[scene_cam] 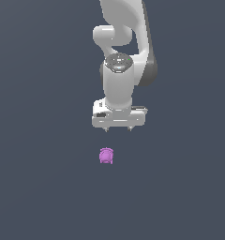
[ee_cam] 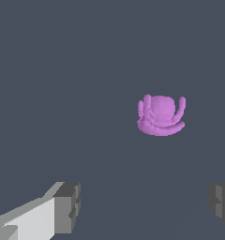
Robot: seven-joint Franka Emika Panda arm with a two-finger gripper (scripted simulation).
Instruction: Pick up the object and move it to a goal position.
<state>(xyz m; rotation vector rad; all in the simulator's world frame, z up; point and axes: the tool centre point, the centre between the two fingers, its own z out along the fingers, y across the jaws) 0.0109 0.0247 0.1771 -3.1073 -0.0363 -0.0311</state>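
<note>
The object [scene_cam: 106, 156] is a tiny purple lumpy item with small nubs, lying on the flat dark grey surface. In the exterior view it sits below the gripper [scene_cam: 118, 129] and slightly to the exterior view's left of it, with a clear gap between them. The white gripper points straight down and is open and empty, its two short fingertips [scene_cam: 106, 130] wide apart. In the wrist view the object [ee_cam: 161, 115] shows ahead of the gripper [ee_cam: 145, 206], not between the grey finger pads [ee_cam: 67, 206].
The dark grey surface [scene_cam: 39, 187] fills both views. The white arm [scene_cam: 123, 42] rises behind and above the gripper.
</note>
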